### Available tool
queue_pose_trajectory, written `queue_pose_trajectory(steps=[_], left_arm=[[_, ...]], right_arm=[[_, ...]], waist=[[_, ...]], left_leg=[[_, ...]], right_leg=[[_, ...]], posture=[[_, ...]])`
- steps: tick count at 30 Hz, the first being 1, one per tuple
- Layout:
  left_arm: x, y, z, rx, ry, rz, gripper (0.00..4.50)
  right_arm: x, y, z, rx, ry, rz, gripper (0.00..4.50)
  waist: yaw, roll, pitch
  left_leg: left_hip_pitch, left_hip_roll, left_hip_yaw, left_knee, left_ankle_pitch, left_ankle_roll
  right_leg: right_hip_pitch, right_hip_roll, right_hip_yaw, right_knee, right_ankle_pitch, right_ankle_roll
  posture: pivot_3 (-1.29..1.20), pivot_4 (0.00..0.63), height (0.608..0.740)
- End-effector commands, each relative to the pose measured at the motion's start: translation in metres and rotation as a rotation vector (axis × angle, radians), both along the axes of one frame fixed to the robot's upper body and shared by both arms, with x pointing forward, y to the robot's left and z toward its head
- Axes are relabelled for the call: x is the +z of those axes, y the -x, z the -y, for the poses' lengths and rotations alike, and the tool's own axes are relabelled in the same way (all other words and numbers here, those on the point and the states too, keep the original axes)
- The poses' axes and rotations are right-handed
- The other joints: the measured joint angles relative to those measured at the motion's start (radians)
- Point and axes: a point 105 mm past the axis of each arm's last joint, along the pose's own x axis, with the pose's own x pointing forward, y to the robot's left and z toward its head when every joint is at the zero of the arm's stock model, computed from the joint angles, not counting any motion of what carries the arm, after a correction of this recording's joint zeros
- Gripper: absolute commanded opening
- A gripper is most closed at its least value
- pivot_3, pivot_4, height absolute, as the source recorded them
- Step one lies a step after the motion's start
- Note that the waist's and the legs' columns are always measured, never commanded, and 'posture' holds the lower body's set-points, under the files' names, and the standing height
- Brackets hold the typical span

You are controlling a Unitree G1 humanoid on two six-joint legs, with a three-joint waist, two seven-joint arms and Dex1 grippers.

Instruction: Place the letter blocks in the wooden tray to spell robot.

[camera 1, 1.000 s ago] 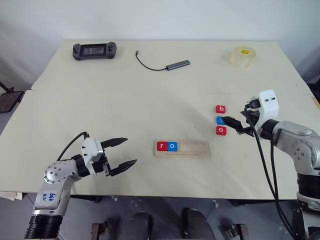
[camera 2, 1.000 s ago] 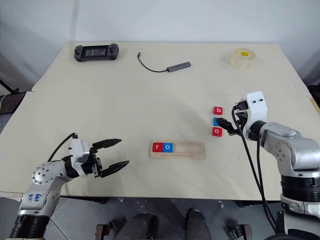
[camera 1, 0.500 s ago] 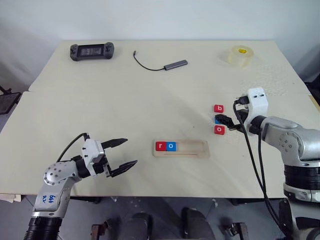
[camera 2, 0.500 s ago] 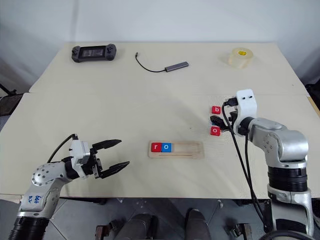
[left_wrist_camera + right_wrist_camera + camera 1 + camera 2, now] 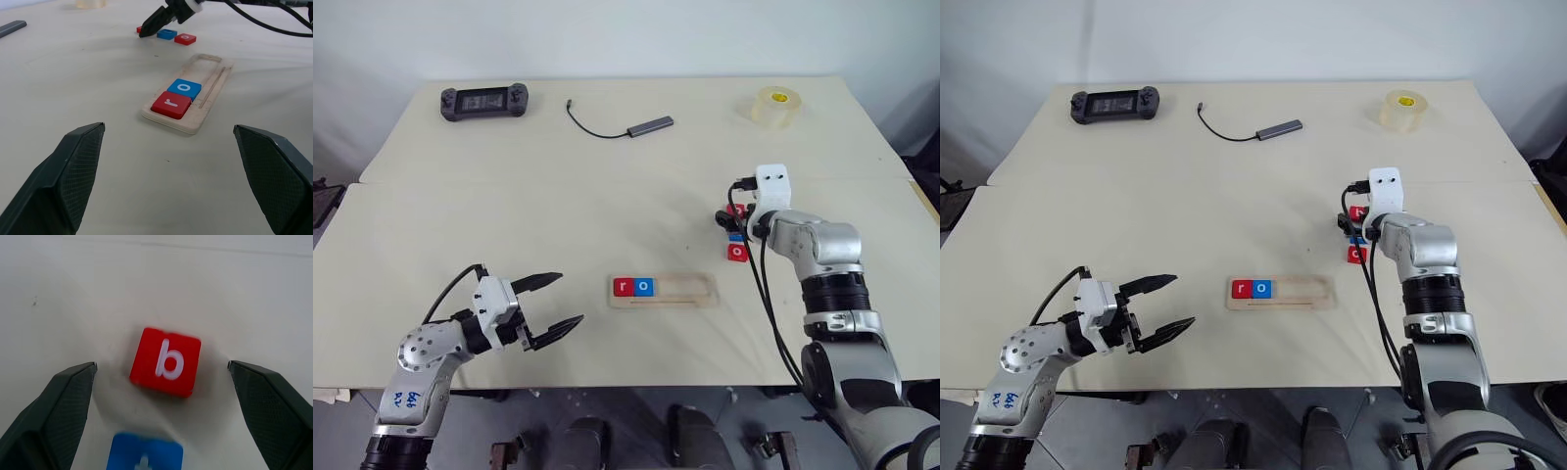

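The right gripper is wide open, w/ the red b block lying flat on the table between its two fingers, not touching either one. There is bare table on both sides of the b. The blue t block sits just beside the b, nearer the wrist, w/ a thin gap between them. In the head view a red o block lies next in that short line of three.

The left gripper is open too and holds nothing. It hangs near the front edge of the table, left of the wooden tray. Lots of bare table lies between it and the tray.

The tray lies flat near the mid front. A red r block and a blue o block sit side by side at its left end; the rest of the slot is free.

Far back, well apart from all this: a black game controller, a grey USB hub w/ cable and a tape roll near the back right corner.
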Motion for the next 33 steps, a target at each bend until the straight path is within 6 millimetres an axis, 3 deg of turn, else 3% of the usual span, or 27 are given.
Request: queue_pose_trajectory(steps=[1,8,13,16,20,24,26,29,33], left_arm=[[0.011,0.004,0.000,0.009,-0.005,0.055,4.50],[0.010,0.003,0.004,-0.003,-0.001,0.053,4.50],[0.011,-0.002,0.011,-0.034,0.005,0.057,4.50],[0.014,-0.006,0.021,-0.078,0.017,0.066,4.50],[0.013,-0.008,0.028,-0.125,0.018,0.059,4.50],[0.010,-0.013,0.032,-0.191,0.013,0.032,4.50],[0.009,-0.013,0.033,-0.212,0.010,0.025,4.50],[0.009,-0.019,0.033,-0.240,0.003,0.017,4.50],[0.012,-0.022,0.035,-0.268,-0.005,0.018,4.50]], right_arm=[[0.008,-0.004,-0.002,-0.002,0.006,0.040,3.85],[0.011,-0.002,0.000,-0.012,0.008,0.064,1.51],[0.032,0.006,0.007,-0.008,0.009,0.121,1.51],[0.055,0.026,0.011,0.019,-0.008,0.172,1.51],[0.064,0.060,0.021,0.034,-0.007,0.164,1.51],[0.044,0.119,0.034,0.008,0.024,0.066,1.51],[0.033,0.135,0.034,-0.005,0.015,0.027,1.51],[0.006,0.156,0.028,-0.027,-0.002,-0.024,1.51],[-0.014,0.165,0.017,-0.047,-0.039,-0.057,1.51]], waist=[[-0.001,0.000,0.000],[0.000,0.000,0.000],[0.003,0.000,0.000],[0.010,0.000,0.000],[0.009,0.000,0.000],[0.022,0.000,0.000],[0.019,0.000,0.000],[0.018,0.000,0.000],[0.008,0.000,0.000]], left_leg=[[0.000,0.000,0.000,0.000,0.000,0.000],[0.000,0.000,0.000,0.000,0.000,0.000],[0.000,0.000,0.000,0.000,0.000,0.000],[-0.001,0.000,0.000,0.000,0.000,0.000],[-0.002,0.000,0.000,0.000,0.000,0.000],[-0.003,0.000,-0.002,-0.002,0.000,0.000],[-0.003,-0.001,-0.001,-0.002,-0.001,0.001],[-0.002,0.000,0.001,-0.001,-0.001,0.001],[-0.001,0.000,0.003,-0.001,0.000,0.001]], right_leg=[[0.000,0.000,0.000,0.000,0.000,0.000],[0.000,0.000,0.000,0.000,0.000,0.000],[0.000,0.000,0.000,0.000,0.000,0.000],[-0.001,0.000,0.000,0.000,0.000,0.000],[-0.002,0.000,0.000,0.000,0.000,0.000],[-0.002,0.000,0.000,-0.002,0.000,0.000],[-0.002,0.000,0.001,-0.002,0.000,0.000],[-0.002,0.000,0.002,-0.001,0.000,0.001],[-0.003,0.001,0.004,0.000,0.000,0.001]], posture=[[0.00,0.150,0.740],[0.00,0.150,0.740],[0.00,0.150,0.740],[0.00,0.150,0.740],[0.00,0.150,0.740],[0.00,0.150,0.740],[0.00,0.150,0.740],[0.00,0.150,0.740],[0.00,0.150,0.740]])
